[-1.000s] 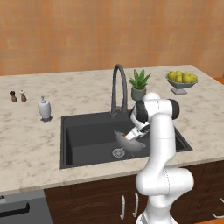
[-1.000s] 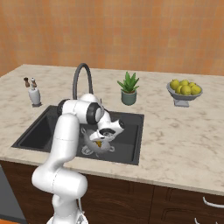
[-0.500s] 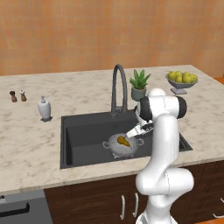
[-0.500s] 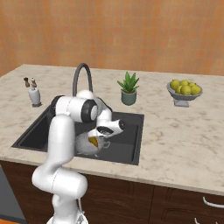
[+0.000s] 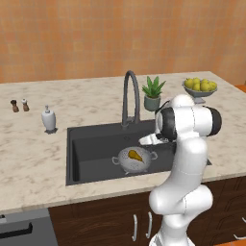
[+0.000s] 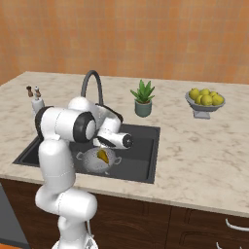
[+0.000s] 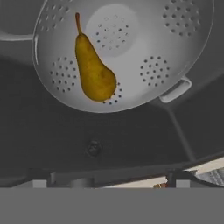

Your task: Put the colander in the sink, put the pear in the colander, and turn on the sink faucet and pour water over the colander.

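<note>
The colander [image 5: 135, 159] is seen sitting on the floor of the sink [image 5: 86, 146], near the basin's middle in the left base view, with its two small loop handles sticking out to either side. The pear [image 7: 92, 69] is lying on its side inside the colander, stem pointing toward the top of the hand view, its fat end resting against the perforated wall near the rim. In the right base view the same yellow-orange fruit shows plainly within the silver bowl [image 6: 99, 161], down in the front part of the dark basin [image 6: 141, 146]. The gripper [image 7: 107, 178] is held above and apart from the colander, nothing caught between its tips; the jaws are gaping and empty. The white hand is seen in the left base view hanging just over the sink's right side, close to the colander's rim but not touching it. The sink faucet [image 5: 129, 96] stands at the back edge of the basin, its arched spout curving forward over the sink. On the counter behind, a small potted plant [image 5: 153, 93] is set just right of the tap, and a grey fruit bowl [image 5: 200, 89] piled with yellow-green fruit farther right.
</note>
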